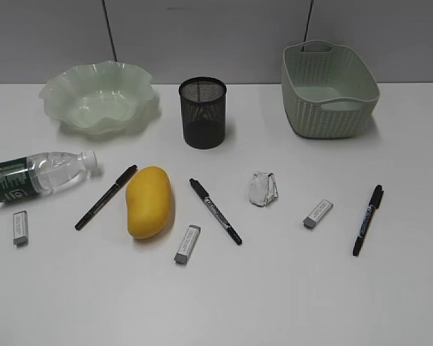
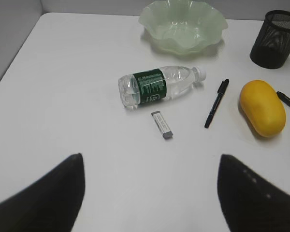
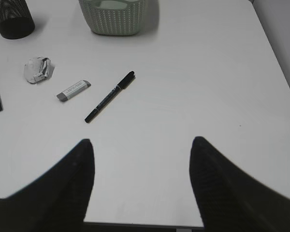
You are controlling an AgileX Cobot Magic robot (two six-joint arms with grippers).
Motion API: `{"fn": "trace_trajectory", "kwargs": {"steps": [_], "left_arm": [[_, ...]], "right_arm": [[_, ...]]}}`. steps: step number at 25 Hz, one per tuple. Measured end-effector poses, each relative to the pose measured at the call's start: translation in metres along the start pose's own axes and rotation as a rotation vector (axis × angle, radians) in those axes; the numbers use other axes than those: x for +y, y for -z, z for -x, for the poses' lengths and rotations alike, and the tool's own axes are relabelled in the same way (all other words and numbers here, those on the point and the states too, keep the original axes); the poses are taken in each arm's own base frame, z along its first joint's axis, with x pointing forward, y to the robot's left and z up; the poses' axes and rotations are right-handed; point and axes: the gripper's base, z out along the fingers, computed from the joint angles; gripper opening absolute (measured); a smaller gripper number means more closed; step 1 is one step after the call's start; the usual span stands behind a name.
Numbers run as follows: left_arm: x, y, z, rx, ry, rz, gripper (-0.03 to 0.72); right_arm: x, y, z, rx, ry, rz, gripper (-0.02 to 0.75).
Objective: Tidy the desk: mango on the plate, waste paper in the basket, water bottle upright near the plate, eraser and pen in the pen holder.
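Both the left gripper (image 2: 150, 193) and the right gripper (image 3: 142, 183) stood spread and empty above the near desk (image 1: 289, 303). The mango (image 1: 149, 202) lay left of centre, nearer than the plate (image 1: 58, 97). I think the left gripper should descend over the mango's middle and close gently across its narrow width.

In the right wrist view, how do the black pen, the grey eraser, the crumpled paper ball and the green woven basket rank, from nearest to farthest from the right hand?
1. Black pen, just ahead of the right hand, slightly left.
2. Grey eraser, further left.
3. Crumpled white paper ball, far left.
4. Pale green woven plastic basket, at the desk's back edge.
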Motion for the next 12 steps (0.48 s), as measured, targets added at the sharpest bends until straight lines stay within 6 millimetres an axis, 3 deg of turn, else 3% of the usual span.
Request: {"fn": "trace_trajectory", "kwargs": {"steps": [12], "left_arm": [[0.0000, 0.0000, 0.0000, 0.000, 0.000, 0.000, 0.600]], "right_arm": [[0.0000, 0.0000, 0.0000, 0.000, 0.000, 0.000, 0.494]]}}
